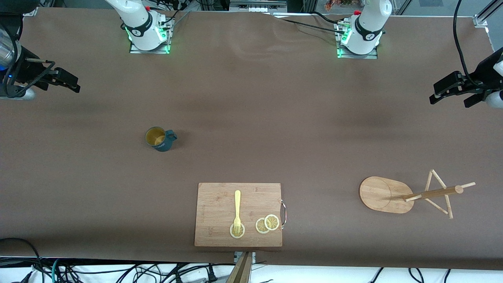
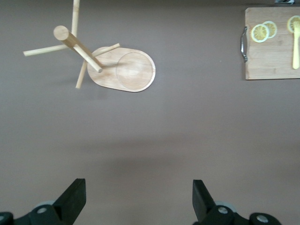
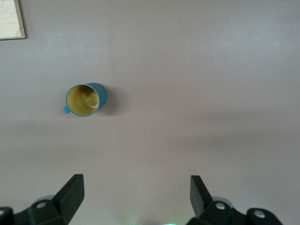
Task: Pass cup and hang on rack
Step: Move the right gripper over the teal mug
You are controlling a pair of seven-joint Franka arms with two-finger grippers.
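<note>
The dark teal cup [image 1: 160, 138] stands upright on the brown table toward the right arm's end, its tan inside showing; the right wrist view also has the cup [image 3: 86, 100]. The bamboo rack [image 1: 408, 193] stands toward the left arm's end, its oval base [image 2: 129, 70] flat on the table and pole with pegs rising from it. My right gripper [image 1: 70, 83] hangs open and empty high over the table's right-arm end, well away from the cup. My left gripper [image 1: 452, 94] hangs open and empty over the left-arm end, apart from the rack.
A wooden cutting board [image 1: 220, 204] with a metal handle lies near the table's front edge, nearer the camera than the cup. On it lie a yellow fork [image 1: 237, 210] and lemon slices [image 1: 267, 223]. Cables run along the table's front edge.
</note>
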